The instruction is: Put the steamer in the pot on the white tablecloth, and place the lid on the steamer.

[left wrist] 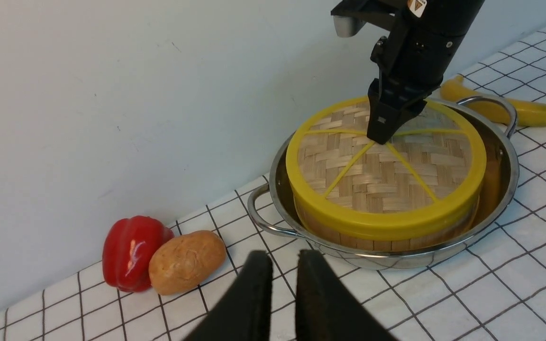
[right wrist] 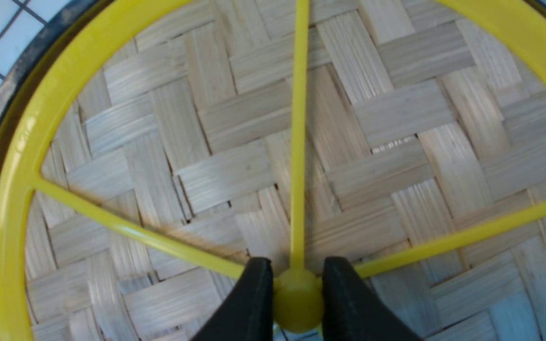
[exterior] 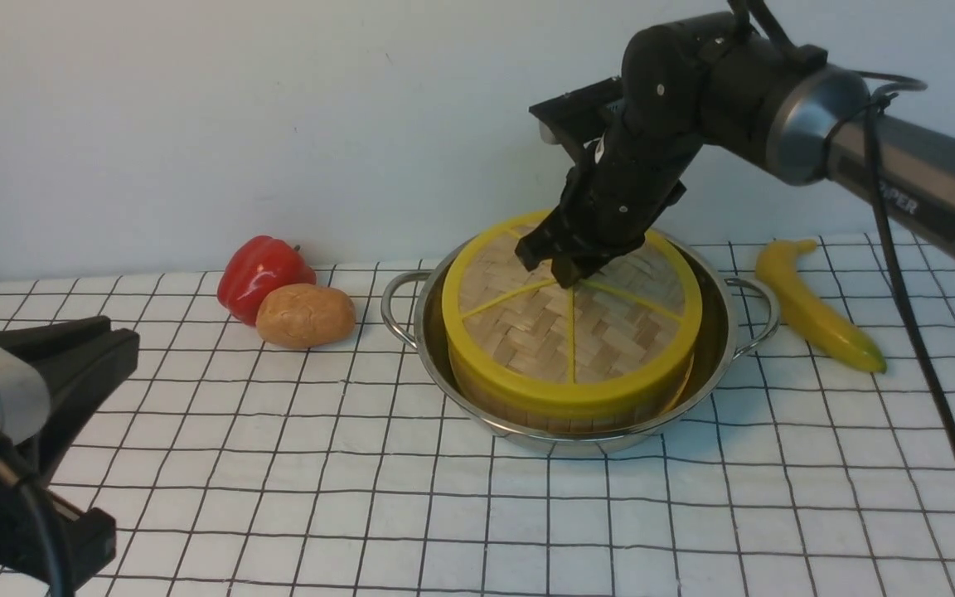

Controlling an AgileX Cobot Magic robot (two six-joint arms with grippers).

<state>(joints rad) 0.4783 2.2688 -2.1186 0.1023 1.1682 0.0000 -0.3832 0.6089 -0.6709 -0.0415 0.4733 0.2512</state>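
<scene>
Clamping the knob [right wrist: 296, 298] of the lid [right wrist: 235, 156], right fingers [right wrist: 249, 308] flank it.

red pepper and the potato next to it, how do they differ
The red pepper is glossy red and lobed; the potato is dull brown and a plain oval. The red pepper sits nearer the wall; the potato lies in front of it, closer to the pot. Both rest side by side on the white tablecloth, left of the pot.
</scene>
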